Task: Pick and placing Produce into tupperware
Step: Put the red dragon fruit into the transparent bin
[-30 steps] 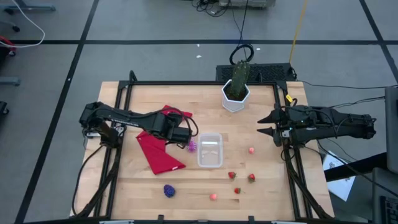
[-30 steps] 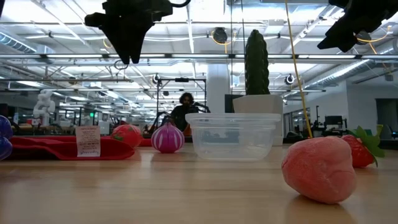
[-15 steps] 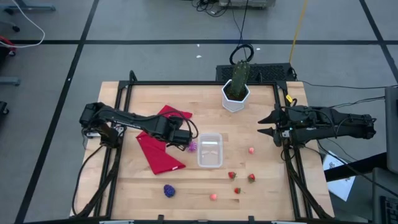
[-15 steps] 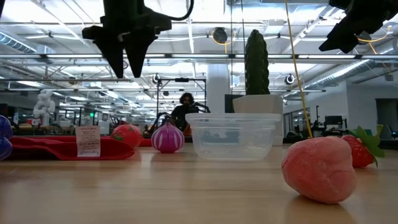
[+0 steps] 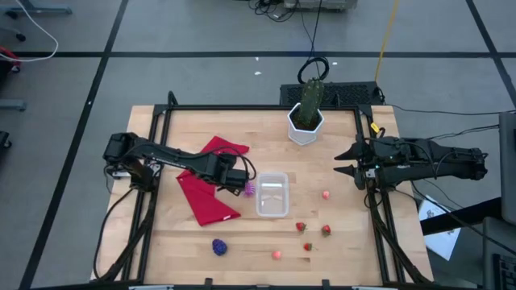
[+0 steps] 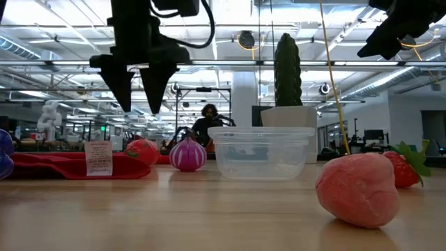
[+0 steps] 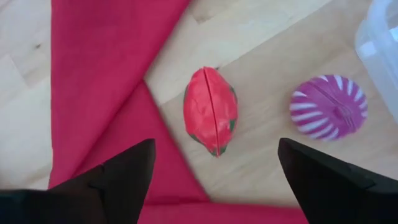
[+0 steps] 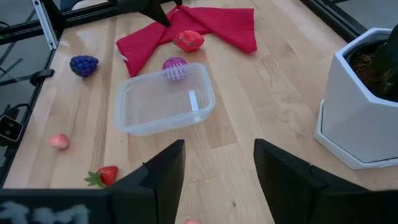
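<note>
The clear tupperware (image 5: 272, 194) stands mid-table with nothing in it. Just left of it a purple striped toy (image 7: 328, 107) and a red toy with green edges (image 7: 210, 111) lie on the wood beside the red cloth (image 5: 205, 189). My left gripper (image 7: 214, 180) hangs open above the red toy, pointing down, one finger to either side and clear of it; the low view shows the left gripper (image 6: 139, 94) well above the red toy (image 6: 142, 150). My right gripper (image 5: 343, 161) waits open at the right edge, raised.
More toys lie near the front: a purple grape bunch (image 5: 219, 246), strawberries (image 5: 301, 227) (image 5: 326, 230), pink pieces (image 5: 277, 254) (image 5: 326, 194). A white hexagonal pot with a cactus (image 5: 305, 121) stands at the far edge. A black frame (image 5: 161, 121) rims the table.
My left gripper has come down toward the red toy beside the cloth, still pointing down, and its fingers have opened from partly open to wide apart. The toys and the tupperware have stayed where they were.
</note>
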